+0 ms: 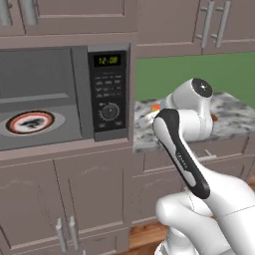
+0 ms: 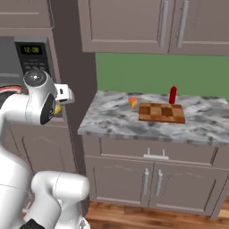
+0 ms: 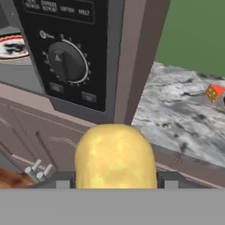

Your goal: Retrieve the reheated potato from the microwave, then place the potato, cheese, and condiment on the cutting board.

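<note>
While the gripper (image 3: 115,186) clasps the potato (image 3: 115,156) outside the microwave (image 1: 64,97), retrieval reads as done. Item in transit. Next, by judgement: carry right over the surface (image 2: 112,118), lower onto cutting board (image 2: 162,112) beside cheese (image 2: 133,102).

Potato (image 3: 115,156), sitting between the fingers: smooth, matt pale-yellow skin showing faint mottling. Microwave (image 1: 107,94), lying beyond and left of the fingers: dark, matt plastic-looking keypad panel; counter (image 2: 147,120) to their right is showing polished grey-veined marble. Cutting board (image 2: 162,112), lying well beyond the fingers: checkered wood, looking satin-finished.
</note>
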You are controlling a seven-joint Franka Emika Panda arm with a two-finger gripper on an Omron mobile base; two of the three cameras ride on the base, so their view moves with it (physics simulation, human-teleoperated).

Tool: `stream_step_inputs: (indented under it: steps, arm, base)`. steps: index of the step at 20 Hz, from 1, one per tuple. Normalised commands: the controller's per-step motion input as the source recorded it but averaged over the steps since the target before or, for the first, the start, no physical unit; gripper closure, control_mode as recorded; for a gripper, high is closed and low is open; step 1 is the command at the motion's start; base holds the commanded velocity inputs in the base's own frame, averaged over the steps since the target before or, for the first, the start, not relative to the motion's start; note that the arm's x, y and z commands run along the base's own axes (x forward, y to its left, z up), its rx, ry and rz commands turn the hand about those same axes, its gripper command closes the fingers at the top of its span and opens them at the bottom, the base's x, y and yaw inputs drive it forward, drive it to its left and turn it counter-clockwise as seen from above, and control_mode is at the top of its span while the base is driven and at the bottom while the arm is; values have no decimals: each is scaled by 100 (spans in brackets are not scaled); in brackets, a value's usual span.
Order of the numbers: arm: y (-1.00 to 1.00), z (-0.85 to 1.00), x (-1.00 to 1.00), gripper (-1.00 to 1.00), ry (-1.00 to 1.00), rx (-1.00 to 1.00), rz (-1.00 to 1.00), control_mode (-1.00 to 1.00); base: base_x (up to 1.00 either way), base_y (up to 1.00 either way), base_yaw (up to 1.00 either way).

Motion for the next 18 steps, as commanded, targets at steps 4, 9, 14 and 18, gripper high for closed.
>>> stream_step_inputs:
  steps: [4, 9, 14, 18]
  arm:
    - [0, 0, 0, 100, 0, 0, 0, 100]
    - [0, 0, 0, 100, 0, 0, 0, 100]
    - [0, 0, 0, 100, 0, 0, 0, 100]
    - [0, 0, 0, 100, 0, 0, 0, 100]
  base:
    - [34, -67, 0]
    - [45, -62, 0]
    - [51, -57, 0]
    - [45, -56, 0]
